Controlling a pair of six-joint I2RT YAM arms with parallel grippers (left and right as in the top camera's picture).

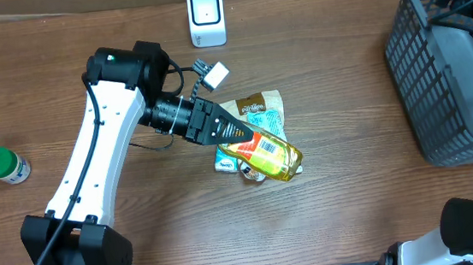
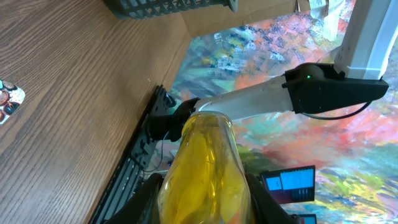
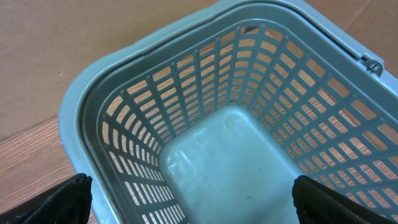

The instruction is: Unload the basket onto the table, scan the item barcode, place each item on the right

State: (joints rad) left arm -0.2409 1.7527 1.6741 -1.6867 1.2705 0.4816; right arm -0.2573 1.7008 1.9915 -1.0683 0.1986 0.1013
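Observation:
My left gripper is shut on a clear bottle of yellow liquid, held tilted well above the table's middle. Its red and yellow label with a barcode faces up in the overhead view. In the left wrist view the bottle fills the space between the black fingers, and my left gripper clamps its sides. The white scanner stands at the back centre, apart from the bottle. My right gripper is open and holds nothing, hanging over the grey basket.
Under the bottle lie a brown and teal pouch and small packets. A green-capped jar sits at the left. The grey basket stands at the right edge.

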